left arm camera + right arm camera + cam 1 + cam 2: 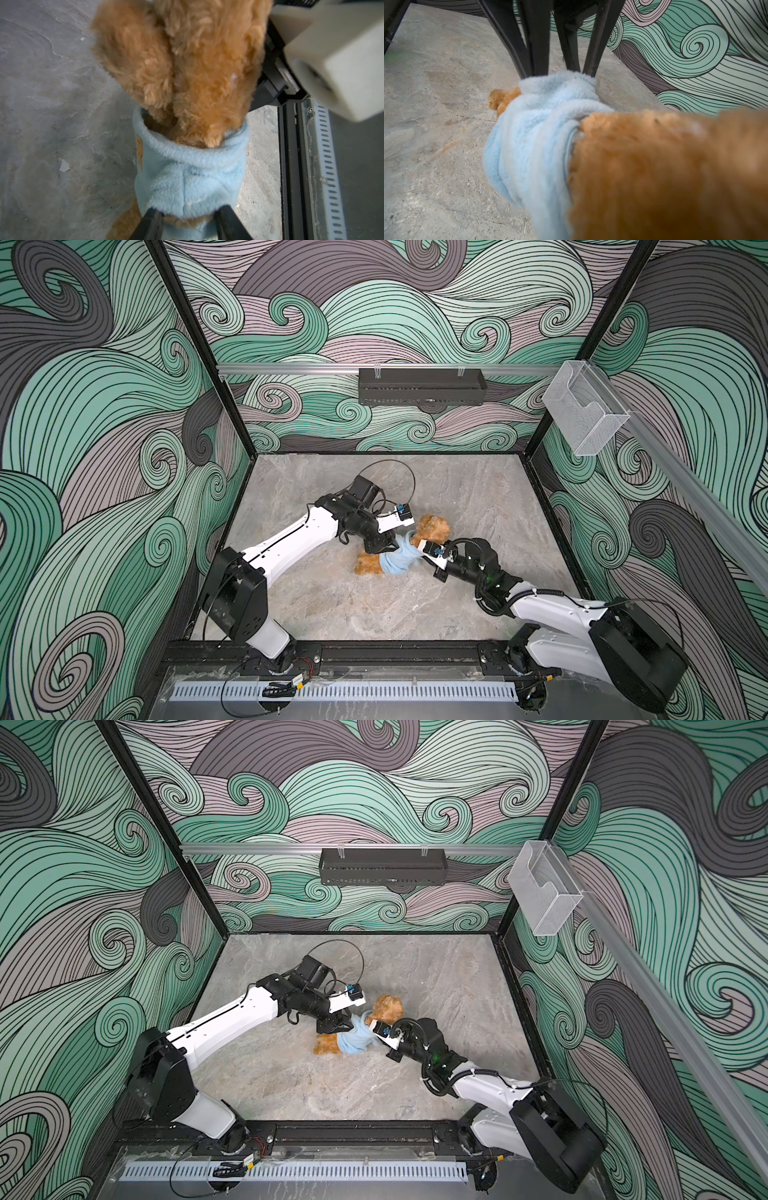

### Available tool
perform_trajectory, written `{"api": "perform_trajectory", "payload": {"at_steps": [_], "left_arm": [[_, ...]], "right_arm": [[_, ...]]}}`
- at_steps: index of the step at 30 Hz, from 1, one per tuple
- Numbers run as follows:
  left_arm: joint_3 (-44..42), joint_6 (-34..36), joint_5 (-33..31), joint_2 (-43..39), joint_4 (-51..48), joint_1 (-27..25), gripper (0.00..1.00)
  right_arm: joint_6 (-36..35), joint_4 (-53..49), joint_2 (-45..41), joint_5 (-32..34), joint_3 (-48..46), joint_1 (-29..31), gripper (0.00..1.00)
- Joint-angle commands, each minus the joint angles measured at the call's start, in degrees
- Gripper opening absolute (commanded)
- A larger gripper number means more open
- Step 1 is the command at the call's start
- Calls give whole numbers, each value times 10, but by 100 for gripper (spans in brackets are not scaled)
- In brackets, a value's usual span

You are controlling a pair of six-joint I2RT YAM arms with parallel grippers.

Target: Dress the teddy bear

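Observation:
The teddy bear [432, 526] [388, 1006] is held up over the grey table [332, 605], head toward the back right, legs [368, 564] toward the left. A light-blue garment [397, 558] [353, 1038] is bunched round its middle. In the left wrist view the brown legs [197, 72] stick out of the garment [187, 176]. My left gripper [388, 547] [190, 218] stands open, its black fingers [153, 220] on either side of the garment's edge. My right gripper [417, 561] reaches in from the right under its camera. Its jaws are hidden behind fur [654, 166] and the garment [529, 145].
The right arm's pale wrist housing [332, 62] hangs close beside the bear. A black rail [374, 651] runs along the table's front edge. Patterned walls enclose the table. A black tray [422, 385] and a clear box [582, 410] hang on them.

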Motion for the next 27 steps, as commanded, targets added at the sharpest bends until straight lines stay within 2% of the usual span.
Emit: {"api": "perform_trajectory", "payload": {"at_steps": [1, 5, 7, 8, 10, 14, 16, 20, 24, 27], "left_arm": [[8, 9, 37, 31, -39, -22, 41], [5, -18, 68, 32, -6, -31, 25], [5, -28, 77, 23, 2, -31, 4], [12, -41, 63, 13, -2, -31, 0], [10, -81, 37, -17, 19, -21, 0], [-77, -204, -4, -137, 204, 18, 0], [-110, -233, -30, -176, 268, 28, 0], [-109, -305, -57, -195, 283, 64, 0], [-125, -352, -89, -201, 312, 72, 0], [-129, -401, -144, -199, 308, 79, 0]], "right_arm": [[34, 110, 13, -12, 37, 4, 0], [78, 168, 40, 4, 44, 4, 0], [104, 193, 48, 22, 42, 4, 0], [113, 196, 50, 39, 40, 4, 0], [113, 181, 45, 66, 34, 4, 0], [110, 151, 35, 102, 11, 3, 0], [117, 144, 28, 115, -1, 1, 0], [130, 136, 16, 128, -16, 1, 0], [136, 146, 13, 129, -21, 1, 0], [146, 160, 14, 145, -26, 2, 0]]}}
